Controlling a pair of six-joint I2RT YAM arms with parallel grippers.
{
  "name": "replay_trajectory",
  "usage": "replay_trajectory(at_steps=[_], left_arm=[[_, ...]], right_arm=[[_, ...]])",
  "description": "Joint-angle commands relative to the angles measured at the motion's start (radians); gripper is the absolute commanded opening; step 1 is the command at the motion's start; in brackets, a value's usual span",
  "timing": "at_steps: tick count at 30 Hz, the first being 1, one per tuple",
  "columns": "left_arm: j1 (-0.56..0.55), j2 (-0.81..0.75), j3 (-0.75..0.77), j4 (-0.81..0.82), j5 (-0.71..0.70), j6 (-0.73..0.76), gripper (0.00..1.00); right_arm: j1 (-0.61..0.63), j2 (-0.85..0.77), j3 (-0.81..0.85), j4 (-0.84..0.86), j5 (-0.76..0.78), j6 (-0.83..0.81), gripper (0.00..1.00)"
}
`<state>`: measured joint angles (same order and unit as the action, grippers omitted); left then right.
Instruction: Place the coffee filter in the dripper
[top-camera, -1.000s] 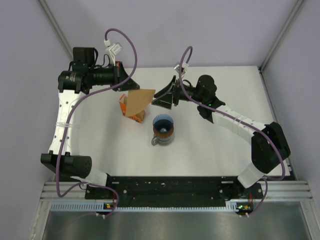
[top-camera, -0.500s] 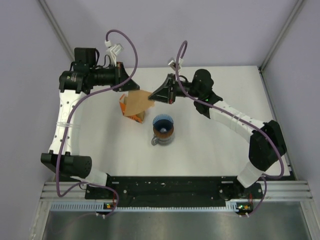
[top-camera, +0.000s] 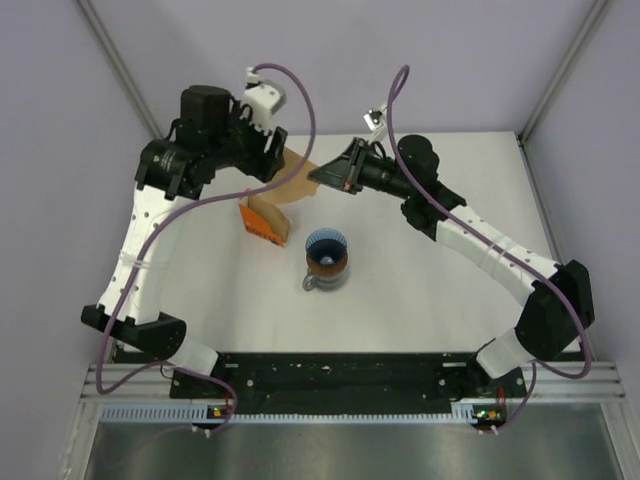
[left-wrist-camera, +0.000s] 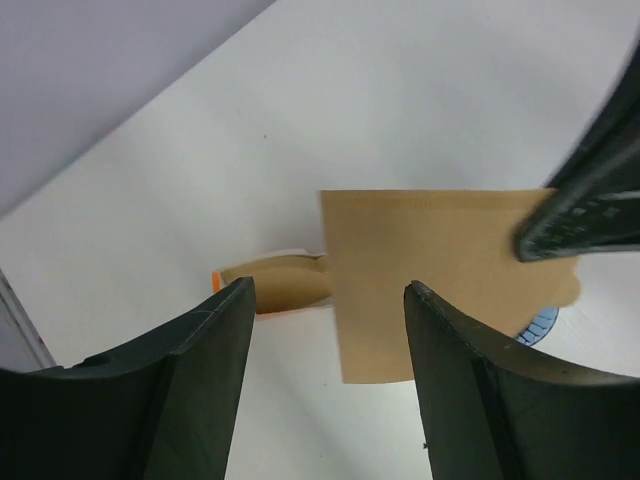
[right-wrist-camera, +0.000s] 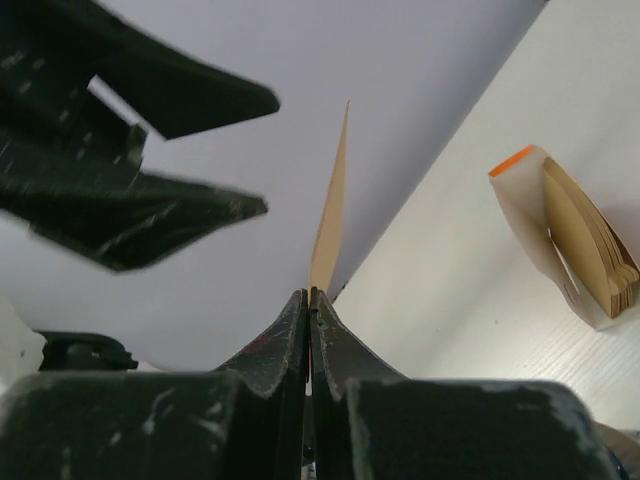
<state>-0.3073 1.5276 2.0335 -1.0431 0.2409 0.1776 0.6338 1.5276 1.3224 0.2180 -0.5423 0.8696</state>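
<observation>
The left gripper (left-wrist-camera: 330, 288) has its fingers spread wide and grips nothing. Its wrist view looks past them to the orange-and-white pack (left-wrist-camera: 270, 287) on the table (top-camera: 430, 290). The coffee filter (left-wrist-camera: 430, 275) is held in the air, face-on here but a thin edge in the right wrist view, where the right gripper (right-wrist-camera: 308, 294) pinches it with fingers pressed together. Only the overhead view shows the whole dripper (top-camera: 326, 246), nearer the arm bases than the filter and apart from it, sitting on a grey jug (top-camera: 325, 278).

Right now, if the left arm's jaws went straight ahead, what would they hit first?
Probably the coffee filter: it hangs straight ahead of the left gripper, jaws open, while the right gripper, jaws shut, pinches its edge. Depth is unclear; the filter may sit partly between the open jaws.
</observation>
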Motion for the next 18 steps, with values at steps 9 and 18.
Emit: replay_trajectory(at_steps=[9, 18], left_arm=[[-0.383, -0.08, -0.094, -0.12, -0.42, 0.405, 0.72], [-0.464, -0.029, -0.16, 0.018, -0.541, 0.424, 0.71]], right_arm=[[0.007, -0.167, -0.124, 0.047, 0.268, 0.308, 0.0], [0.015, -0.205, -0.164, 0.095, 0.272, 0.355, 0.0]])
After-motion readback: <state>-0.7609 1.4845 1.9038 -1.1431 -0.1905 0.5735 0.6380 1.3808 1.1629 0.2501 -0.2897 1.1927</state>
